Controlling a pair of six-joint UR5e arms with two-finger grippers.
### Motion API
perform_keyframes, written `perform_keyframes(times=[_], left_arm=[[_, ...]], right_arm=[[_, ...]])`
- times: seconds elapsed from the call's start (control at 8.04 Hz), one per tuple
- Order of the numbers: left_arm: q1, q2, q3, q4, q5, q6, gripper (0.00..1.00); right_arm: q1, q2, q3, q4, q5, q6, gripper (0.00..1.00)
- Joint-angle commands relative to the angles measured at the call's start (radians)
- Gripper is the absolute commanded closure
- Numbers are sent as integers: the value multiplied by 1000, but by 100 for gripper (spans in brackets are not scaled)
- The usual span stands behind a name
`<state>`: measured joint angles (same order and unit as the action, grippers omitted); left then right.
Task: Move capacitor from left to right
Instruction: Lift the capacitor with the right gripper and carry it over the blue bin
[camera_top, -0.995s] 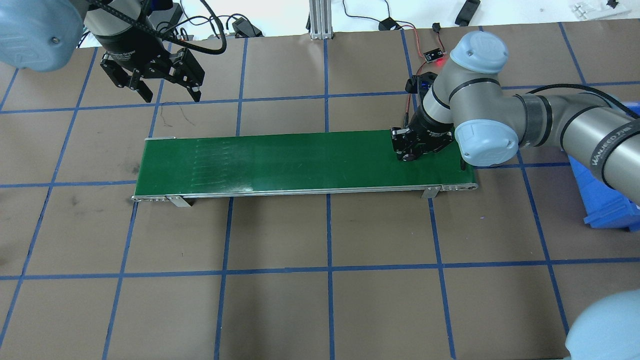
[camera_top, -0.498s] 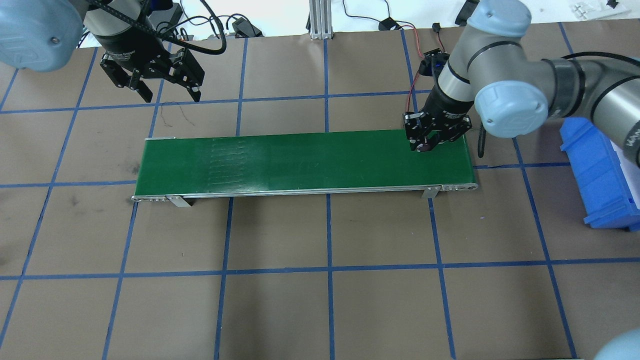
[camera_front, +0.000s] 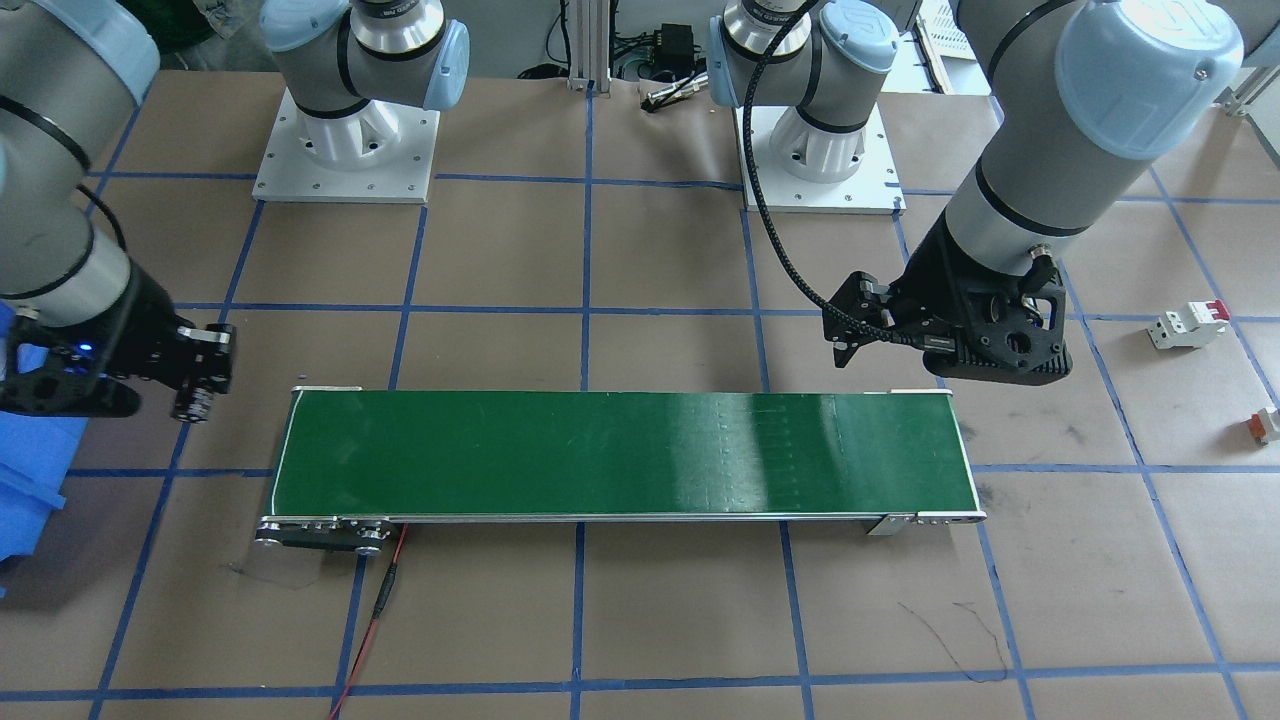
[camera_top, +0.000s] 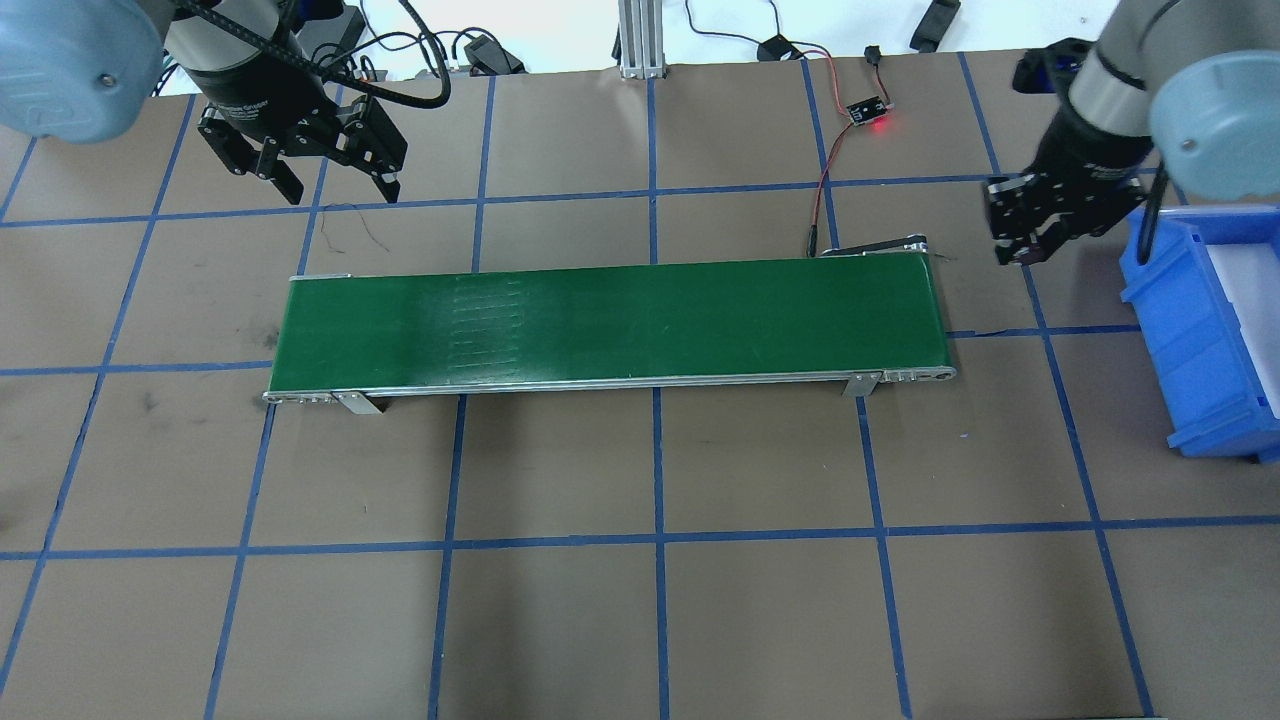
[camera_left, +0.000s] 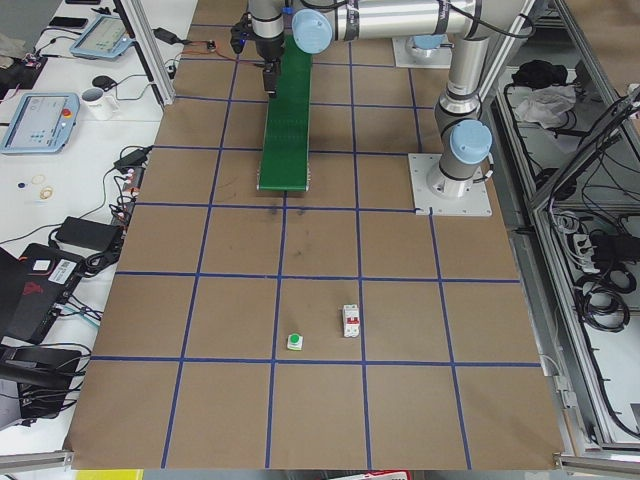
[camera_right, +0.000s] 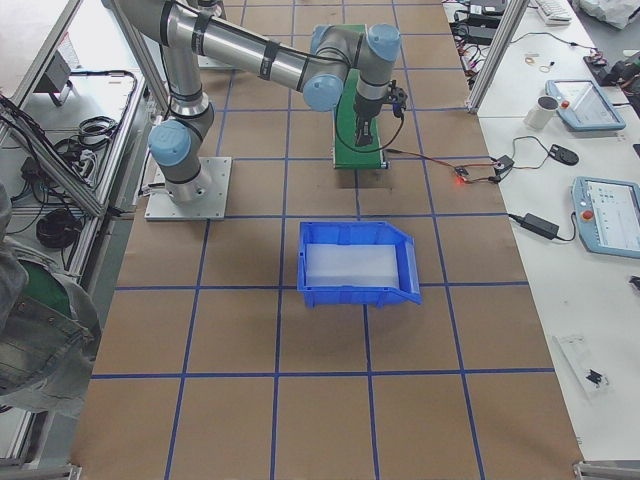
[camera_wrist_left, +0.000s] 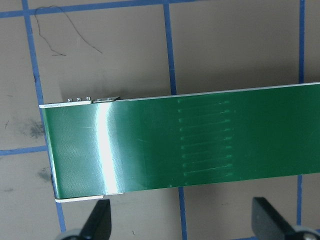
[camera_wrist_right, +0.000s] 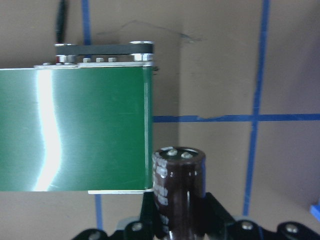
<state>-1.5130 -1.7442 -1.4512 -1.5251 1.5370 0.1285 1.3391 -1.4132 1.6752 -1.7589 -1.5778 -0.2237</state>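
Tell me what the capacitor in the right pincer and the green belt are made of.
Stubby dark cylindrical capacitor: glossy sleeve, likely plastic film, printed markings; two metallic studs on its end. Long green conveyor belt: smooth, shiny, likely rubber or PVC; glare streaks.

We see a glossy dark-green flat conveyor belt (camera_top: 610, 325) with silvery metal edges and a faint ladder of paler stripes toward its end nearest the black left gripper (camera_top: 343, 188). Beneath the belt, our matt brown paper tabletop (camera_top: 770, 620) carries a grid of blue tape lines. Past the belt's other end stands a bright blue plastic bin (camera_top: 1180, 330), white inside; the right gripper (camera_top: 1022, 245) there is black too. The dark brown cylindrical capacitor (camera_wrist_right: 178, 187) shows pale side markings and silvery spots on top.
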Motion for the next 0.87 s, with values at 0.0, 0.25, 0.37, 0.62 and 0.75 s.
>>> perform_keyframes(times=[0.0, 0.25, 0.37, 0.62, 0.75], left_arm=[[2, 0, 0, 0, 0, 0, 0], [2, 0, 0, 0, 0, -1, 0], [2, 0, 0, 0, 0, 0, 0], [2, 0, 0, 0, 0, -1, 0], [2, 2, 0, 0, 0, 0, 0]], right_arm=[[-206, -4, -43, 33, -39, -228, 100], [-329, 11, -46, 21, -66, -334, 100], [-366, 34, -46, -16, -74, -344, 100], [-432, 94, -45, -77, -148, -385, 100], [-448, 121, -45, -80, -149, -387, 100]])
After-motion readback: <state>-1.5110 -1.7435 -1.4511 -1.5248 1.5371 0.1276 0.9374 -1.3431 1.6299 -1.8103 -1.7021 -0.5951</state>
